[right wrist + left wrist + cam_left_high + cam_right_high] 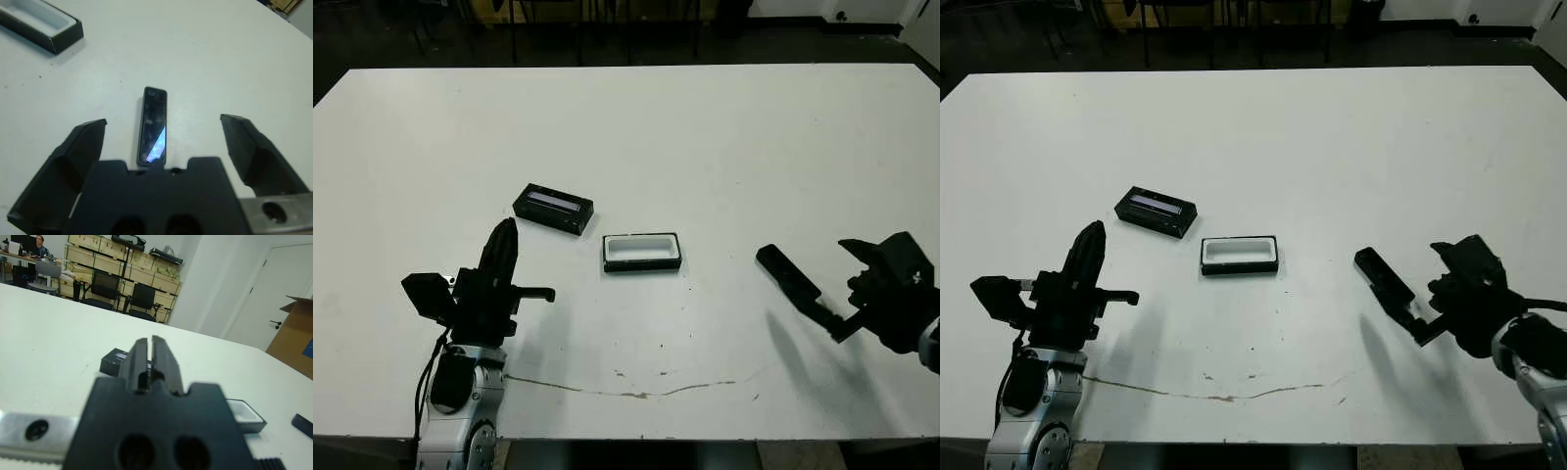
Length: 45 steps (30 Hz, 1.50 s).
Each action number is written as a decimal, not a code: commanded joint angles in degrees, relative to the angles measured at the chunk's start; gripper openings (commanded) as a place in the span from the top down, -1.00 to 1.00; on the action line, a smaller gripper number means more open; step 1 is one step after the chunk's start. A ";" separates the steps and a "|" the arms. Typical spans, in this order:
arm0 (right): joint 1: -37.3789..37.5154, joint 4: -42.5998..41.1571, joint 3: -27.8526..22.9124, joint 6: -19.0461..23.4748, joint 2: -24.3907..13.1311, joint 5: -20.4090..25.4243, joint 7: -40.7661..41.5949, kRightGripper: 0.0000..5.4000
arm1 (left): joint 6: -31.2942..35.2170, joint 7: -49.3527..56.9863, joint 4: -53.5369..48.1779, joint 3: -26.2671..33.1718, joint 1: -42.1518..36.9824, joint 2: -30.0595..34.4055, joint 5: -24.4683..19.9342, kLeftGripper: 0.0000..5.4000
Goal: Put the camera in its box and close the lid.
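The camera [153,122], a slim black bar with a small bluish glow on its face, lies flat on the white table at the right [788,276]. My right gripper [842,291] is open around its near end, one finger on each side, not touching it. The box [642,252], black with a white lining, sits open near the table's middle, left of the camera. Further left and a little farther back lies the lid [553,209], black with a pale strip on top. My left gripper [507,227] is shut and empty, its tips just short of the lid.
A thin brownish mark [636,392] runs across the table [705,137] near its front edge. Beyond the far edge, the left wrist view shows office chairs [105,289], stacked crates, a seated person [38,246] and a cardboard box [296,330].
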 commanded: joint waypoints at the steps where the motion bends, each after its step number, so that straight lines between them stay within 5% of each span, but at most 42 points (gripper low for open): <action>1: 0.96 1.54 0.66 0.64 1.59 -0.22 -0.71 -1.00 | -0.08 -0.08 1.21 -0.12 0.35 0.40 0.69 1.00; 23: 3.48 6.87 2.78 -1.60 9.79 1.00 -2.37 -1.00 | -1.08 -0.65 2.04 -0.09 0.43 0.24 0.96 1.00; 32: 4.34 4.65 0.78 0.07 14.88 2.54 -7.96 -0.49 | -1.21 -1.04 2.18 -0.07 0.42 0.20 0.32 1.00; 45: 5.27 2.59 -0.09 0.26 15.86 3.30 -9.42 0.39 | -0.59 -0.57 1.55 -0.08 0.70 0.16 0.16 1.00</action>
